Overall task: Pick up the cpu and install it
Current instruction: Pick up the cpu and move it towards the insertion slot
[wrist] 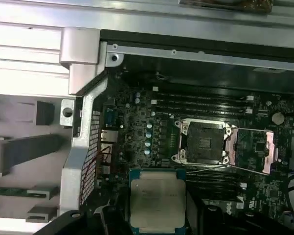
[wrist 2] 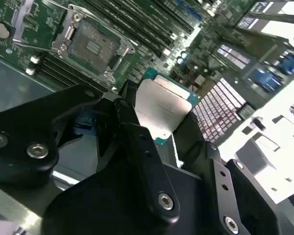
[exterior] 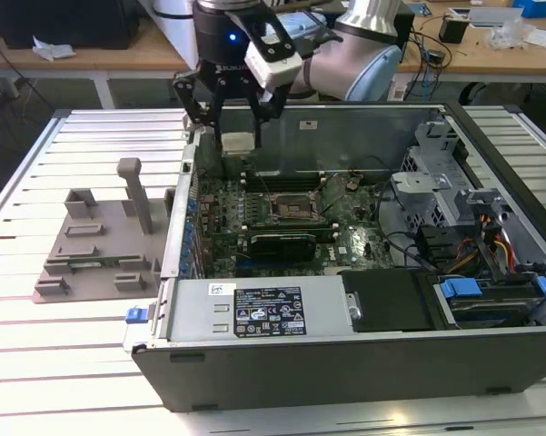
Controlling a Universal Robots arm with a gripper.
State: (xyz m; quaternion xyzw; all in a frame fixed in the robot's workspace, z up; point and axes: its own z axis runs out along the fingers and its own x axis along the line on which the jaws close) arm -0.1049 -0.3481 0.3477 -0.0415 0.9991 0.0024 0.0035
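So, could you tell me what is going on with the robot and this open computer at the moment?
The arm's hand grips the cpu by its edges and holds it in the air above the motherboard inside the open computer case. The socket lies empty with its metal frame flipped open, a little away from the chip, so the cpu is picked up but not yet installed.

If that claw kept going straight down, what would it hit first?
Probably the motherboard beside the open socket, with the held cpu touching before the gripper; depth is unclear.
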